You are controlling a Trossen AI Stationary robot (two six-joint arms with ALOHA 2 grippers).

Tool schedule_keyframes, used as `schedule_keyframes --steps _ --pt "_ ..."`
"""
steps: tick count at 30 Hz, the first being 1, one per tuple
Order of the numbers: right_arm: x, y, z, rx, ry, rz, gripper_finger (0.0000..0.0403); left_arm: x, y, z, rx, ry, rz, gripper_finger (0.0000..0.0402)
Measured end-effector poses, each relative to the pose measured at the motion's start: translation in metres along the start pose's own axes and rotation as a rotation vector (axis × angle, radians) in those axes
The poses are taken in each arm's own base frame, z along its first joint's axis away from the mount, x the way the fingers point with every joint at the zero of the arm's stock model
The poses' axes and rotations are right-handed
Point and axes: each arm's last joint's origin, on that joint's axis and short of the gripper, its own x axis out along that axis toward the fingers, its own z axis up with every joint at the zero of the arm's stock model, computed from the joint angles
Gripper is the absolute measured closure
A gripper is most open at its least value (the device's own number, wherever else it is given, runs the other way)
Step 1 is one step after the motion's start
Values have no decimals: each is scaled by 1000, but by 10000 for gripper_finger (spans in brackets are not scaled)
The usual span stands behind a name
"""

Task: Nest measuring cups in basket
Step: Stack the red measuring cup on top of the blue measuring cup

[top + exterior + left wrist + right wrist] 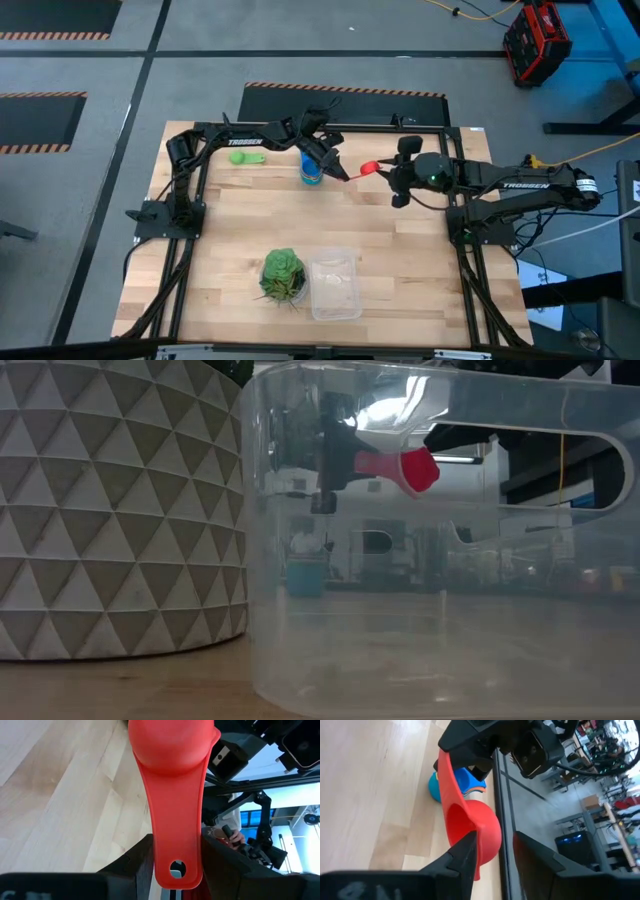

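Left tool (345,173): clamped on the red cup's (369,166) handle, held above the tabletop (400,250) at 12 o'clock. Right tool (385,172): fingers astride the bowl rim, contact uncertain. Risk: cup drops during handover if either releases early. Cup: glossy red scoop, handle hole. Stacked blue cups (311,170) nearby; green cup (245,156) at 11 o'clock; basket (334,283) at 6 o'clock, no cups inside.

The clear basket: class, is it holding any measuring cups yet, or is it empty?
Empty. From above, the basket shows only bare clear plastic; the red cup hangs between the two hands, and the stacked cups sit near the left hand.
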Motion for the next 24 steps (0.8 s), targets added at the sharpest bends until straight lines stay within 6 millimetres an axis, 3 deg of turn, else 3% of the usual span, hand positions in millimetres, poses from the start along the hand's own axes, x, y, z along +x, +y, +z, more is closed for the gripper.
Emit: schedule_keyframes --steps 24 --pt "0 -3 -1 -4 48 -89 272 -6 -6 9 -62 -36 -67 260"
